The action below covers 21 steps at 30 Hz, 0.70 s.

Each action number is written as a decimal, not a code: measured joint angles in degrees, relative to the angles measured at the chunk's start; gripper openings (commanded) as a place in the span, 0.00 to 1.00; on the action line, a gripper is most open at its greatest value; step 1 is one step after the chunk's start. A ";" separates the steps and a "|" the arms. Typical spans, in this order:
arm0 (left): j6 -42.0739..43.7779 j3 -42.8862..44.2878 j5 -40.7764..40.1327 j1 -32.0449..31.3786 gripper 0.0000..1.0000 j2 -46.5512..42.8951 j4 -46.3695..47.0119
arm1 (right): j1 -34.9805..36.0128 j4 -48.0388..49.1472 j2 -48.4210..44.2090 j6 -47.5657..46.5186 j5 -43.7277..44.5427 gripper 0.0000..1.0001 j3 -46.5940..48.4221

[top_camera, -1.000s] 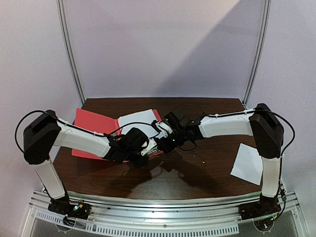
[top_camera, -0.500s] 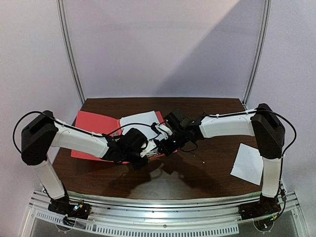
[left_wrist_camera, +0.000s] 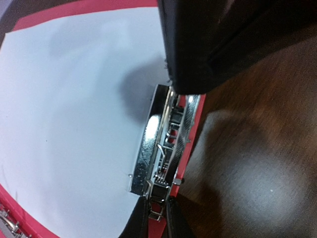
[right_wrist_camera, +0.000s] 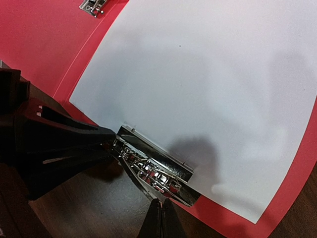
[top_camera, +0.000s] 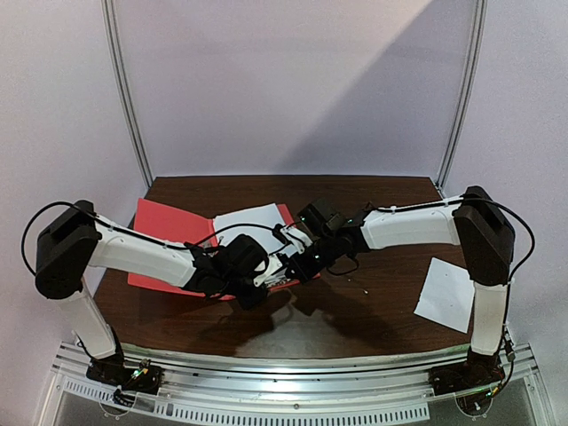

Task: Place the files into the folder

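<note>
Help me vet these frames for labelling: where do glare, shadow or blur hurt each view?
Top external: sharp overall, arm shadows darken the table below the wrists, glare on the near rail. Left wrist: hard glare on the metal clip, soft shadow on the white sheet, dark blurred bulk top right. Right wrist: clip crisp, one soft shadow on the sheet, red folder evenly lit.

I'm watching my left gripper [left_wrist_camera: 156, 224] pinching the near end of the metal clip [left_wrist_camera: 161, 148], which is sitting at the red folder's [left_wrist_camera: 99, 7] edge and overlapping the white sheet [left_wrist_camera: 74, 124]. A black bulk [left_wrist_camera: 223, 34], possibly the other gripper, is hanging over the clip's far end, with the brown table [left_wrist_camera: 257, 163] showing alongside.
</note>
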 measured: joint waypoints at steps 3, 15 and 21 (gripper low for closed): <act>-0.48 -0.26 -0.04 -0.17 0.00 -0.17 0.17 | -0.04 0.00 0.00 -0.37 -0.22 0.00 0.00; -1.27 -0.83 -0.04 -0.20 0.00 -0.31 1.07 | -1.40 0.79 1.07 -0.55 -2.71 0.00 0.00; -1.38 -0.85 -0.04 -0.20 0.00 -0.31 1.09 | -2.03 1.25 1.90 -0.59 -4.50 0.00 0.00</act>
